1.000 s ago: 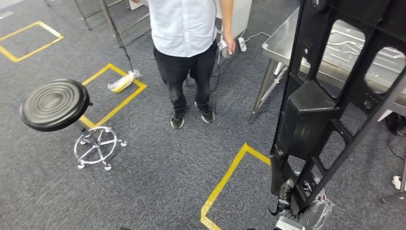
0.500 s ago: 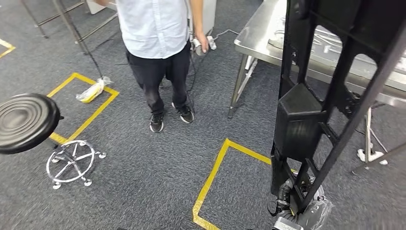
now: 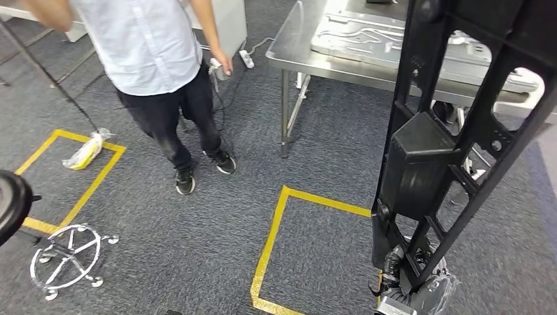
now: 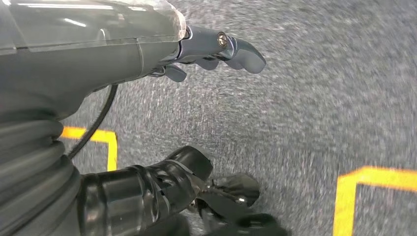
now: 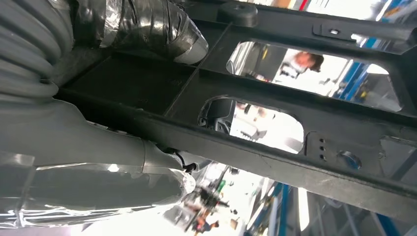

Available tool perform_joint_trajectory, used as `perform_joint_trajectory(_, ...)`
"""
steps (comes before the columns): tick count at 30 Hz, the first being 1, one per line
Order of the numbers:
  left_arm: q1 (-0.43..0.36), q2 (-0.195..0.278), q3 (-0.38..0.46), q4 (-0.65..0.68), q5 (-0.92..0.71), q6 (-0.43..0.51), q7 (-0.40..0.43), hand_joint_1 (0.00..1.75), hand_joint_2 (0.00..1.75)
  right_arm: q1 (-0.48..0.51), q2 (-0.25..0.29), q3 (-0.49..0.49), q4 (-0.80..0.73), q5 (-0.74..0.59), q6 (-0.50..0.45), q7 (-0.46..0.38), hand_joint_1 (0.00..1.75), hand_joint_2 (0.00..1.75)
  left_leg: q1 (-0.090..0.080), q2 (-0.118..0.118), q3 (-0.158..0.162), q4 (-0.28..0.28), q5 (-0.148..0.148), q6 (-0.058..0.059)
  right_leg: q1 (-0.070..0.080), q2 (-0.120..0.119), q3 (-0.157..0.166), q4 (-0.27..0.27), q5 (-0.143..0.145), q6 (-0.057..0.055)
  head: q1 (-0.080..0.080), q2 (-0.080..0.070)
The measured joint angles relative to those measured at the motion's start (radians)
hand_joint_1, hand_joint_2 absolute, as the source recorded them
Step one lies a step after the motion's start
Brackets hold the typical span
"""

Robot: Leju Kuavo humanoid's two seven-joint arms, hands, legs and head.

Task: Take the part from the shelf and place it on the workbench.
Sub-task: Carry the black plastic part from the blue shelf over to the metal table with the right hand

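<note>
The floor is grey carpet (image 3: pixel 197 249) marked with yellow tape squares (image 3: pixel 276 223). A steel workbench (image 3: pixel 295 46) stands at the far side, with a flat grey metal panel (image 3: pixel 368 39) lying on its top. A person (image 3: pixel 157 52) in a white shirt and dark trousers stands on the carpet beside the workbench, holding a small object in one hand. A chrome stool base (image 3: pixel 62 259) sits at the near left, next to a taped square that contains a yellow item in a clear bag (image 3: pixel 85 151). The part (image 3: pixel 420 164), a tall black frame with open windows and a box-shaped block on its face, stands upright at the right, off the workbench and above the carpet. The right hand (image 3: pixel 401 289) grips the part at its lower end; in the right wrist view the fingers (image 5: pixel 147 24) wrap over one bar of the part (image 5: pixel 295 128), and the thumb lies along the opposite side. The left hand (image 4: pixel 206 54) hangs over the carpet and holds nothing, its fingers (image 4: pixel 241 49) extended and loosely apart.
</note>
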Motion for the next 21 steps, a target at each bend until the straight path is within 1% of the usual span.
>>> perform_joint_trajectory(1,0.002,0.0,0.0,0.0,0.0,0.0,0.0,0.0,1.75,0.0,0.0,0.0,0.0,0.0,0.0,0.0,1.75,1.75,0.0,-0.002,-0.021,0.036,-0.003,-0.001,0.001,0.014,0.0,0.002,-0.001,-0.001,0.0,0.0)
perform_joint_trajectory(2,0.003,0.0,0.0,0.0,0.0,0.0,0.0,0.0,1.75,0.001,0.0,-0.001,0.0,0.0,0.0,0.0,1.75,1.75,0.0,-0.002,-0.026,0.034,0.016,-0.001,0.001,0.03,0.0,0.005,-0.002,-0.001,0.0,0.0)
perform_joint_trajectory(3,0.004,0.0,0.0,0.0,0.0,0.0,-0.001,0.0,1.75,0.001,0.0,-0.001,0.0,0.0,0.0,0.0,1.75,1.75,0.0,-0.006,-0.012,-0.008,0.053,0.0,0.0,0.045,0.001,0.009,-0.004,0.0,0.0,0.0)
perform_joint_trajectory(4,0.004,0.0,0.0,0.0,0.0,0.0,-0.002,0.0,1.75,0.001,0.0,-0.001,0.0,0.0,0.0,0.0,1.75,1.75,0.001,-0.018,0.013,-0.076,0.095,0.003,0.0,0.059,0.001,0.015,-0.007,0.002,0.0,0.0)
perform_joint_trajectory(5,0.004,0.0,0.0,0.0,-0.001,-0.001,-0.003,0.0,1.75,0.0,0.0,-0.001,0.0,0.0,0.0,0.0,1.75,1.75,0.002,-0.039,0.038,-0.141,0.124,0.006,0.0,0.072,-0.001,0.021,-0.011,0.006,0.0,0.0)
perform_joint_trajectory(6,0.004,0.001,0.0,0.0,-0.001,-0.001,-0.004,0.0,1.75,0.0,0.0,-0.001,0.0,0.0,0.0,0.0,1.75,1.75,0.003,-0.058,0.056,-0.189,0.142,0.009,0.0,0.083,-0.005,0.026,-0.013,0.01,0.0,0.0)
perform_joint_trajectory(7,0.003,0.001,0.0,0.0,-0.001,-0.001,-0.005,0.0,1.75,0.001,0.0,-0.001,0.0,0.0,0.0,0.0,1.75,1.75,0.002,-0.071,0.066,-0.214,0.145,0.012,-0.001,0.092,-0.009,0.029,-0.014,0.016,0.0,0.0)
perform_joint_trajectory(8,0.002,0.001,-0.001,0.0,-0.002,-0.002,-0.005,0.0,1.75,0.001,0.0,-0.001,0.0,0.0,0.0,0.0,1.75,1.75,0.0,-0.074,0.068,-0.219,0.141,0.015,-0.002,0.101,-0.013,0.029,-0.013,0.022,0.0,0.0)
perform_joint_trajectory(9,0.0,0.001,-0.001,0.0,-0.002,-0.002,-0.006,0.0,1.75,0.002,0.0,-0.002,0.0,0.001,0.0,0.0,1.75,1.75,0.0,-0.065,0.07,-0.222,0.144,0.02,-0.004,0.111,-0.015,0.028,-0.011,0.029,0.0,0.0)
perform_joint_trajectory(10,-0.001,0.001,-0.001,0.0,-0.002,-0.003,-0.006,0.0,1.75,0.004,0.0,-0.002,0.0,0.001,0.0,0.0,1.75,1.75,0.001,-0.054,0.073,-0.227,0.147,0.026,-0.004,0.108,-0.017,0.029,-0.011,0.034,0.0,0.0)
perform_joint_trajectory(11,-0.001,0.001,-0.001,0.0,-0.002,-0.003,-0.007,0.0,1.75,0.005,0.0,-0.002,0.0,0.001,0.0,0.0,1.75,1.75,0.003,-0.044,0.076,-0.233,0.15,0.033,-0.002,0.089,-0.021,0.038,-0.017,0.039,0.001,0.0)
perform_joint_trajectory(12,-0.001,0.001,-0.001,0.0,-0.002,-0.003,-0.007,0.0,1.75,0.004,0.0,-0.002,0.0,0.002,0.0,0.0,1.75,1.75,0.006,-0.032,0.078,-0.239,0.153,0.039,0.0,0.063,-0.034,0.065,-0.034,0.043,0.003,0.0)
perform_joint_trajectory(13,0.0,0.001,-0.001,0.0,-0.002,-0.004,-0.008,0.0,1.75,0.004,0.0,-0.002,0.0,0.002,0.0,0.0,1.75,1.75,0.006,-0.02,0.08,-0.242,0.154,0.044,0.0,0.032,-0.056,0.11,-0.059,0.046,0.004,0.0)
perform_joint_trajectory(14,0.001,0.001,-0.001,0.0,-0.002,-0.004,-0.008,0.0,1.75,0.003,0.0,-0.002,0.0,0.002,0.0,0.0,1.75,1.75,0.005,-0.008,0.081,-0.243,0.153,0.047,-0.001,0.01,-0.088,0.173,-0.09,0.05,0.005,0.0)
perform_joint_trajectory(15,0.002,0.001,-0.001,0.0,-0.002,-0.004,-0.008,0.0,1.75,0.003,0.0,-0.002,0.0,0.002,0.0,0.0,1.75,1.75,0.004,0.006,0.082,-0.243,0.152,0.048,-0.004,0.001,-0.122,0.238,-0.116,0.053,0.005,0.0)
perform_joint_trajectory(16,0.003,0.002,-0.001,0.0,-0.002,-0.005,-0.008,0.0,1.75,0.003,0.0,-0.002,0.0,0.002,0.0,0.0,1.75,1.75,0.004,0.019,0.083,-0.242,0.149,0.048,-0.008,-0.003,-0.147,0.282,-0.126,0.057,0.005,0.0)
perform_joint_trajectory(17,0.004,0.002,-0.001,0.0,-0.002,-0.005,-0.008,0.0,1.75,0.003,0.0,-0.002,0.001,0.002,0.0,0.0,1.75,1.75,0.004,0.033,0.084,-0.242,0.147,0.047,-0.012,-0.007,-0.155,0.294,-0.118,0.06,0.005,0.0)
perform_joint_trajectory(18,0.004,0.002,-0.001,0.0,-0.002,-0.005,-0.008,0.0,1.75,0.003,0.0,-0.002,0.001,0.002,0.0,0.0,1.75,1.75,0.004,0.045,0.087,-0.241,0.144,0.045,-0.016,-0.012,-0.143,0.266,-0.091,0.062,0.005,0.0)
perform_joint_trajectory(19,0.004,0.002,-0.001,0.0,-0.002,-0.005,-0.008,0.0,1.75,0.003,0.0,-0.002,0.001,0.002,0.0,0.0,1.75,1.75,0.005,0.056,0.092,-0.241,0.14,0.042,-0.018,-0.022,-0.111,0.205,-0.054,0.062,0.005,0.0)
perform_joint_trajectory(20,0.004,0.002,-0.001,0.0,-0.002,-0.005,-0.008,0.0,1.75,0.003,0.0,-0.002,0.001,0.002,0.0,0.0,1.75,1.75,0.004,0.065,0.097,-0.241,0.136,0.038,-0.018,-0.044,-0.075,0.135,-0.026,0.061,0.005,0.0)
perform_joint_trajectory(21,0.003,0.002,-0.001,0.0,-0.002,-0.005,-0.008,0.0,1.75,0.002,0.0,-0.002,0.002,0.002,0.0,0.0,1.75,1.75,0.002,0.074,0.102,-0.24,0.131,0.033,-0.014,-0.065,-0.045,0.078,-0.007,0.057,0.005,0.0)
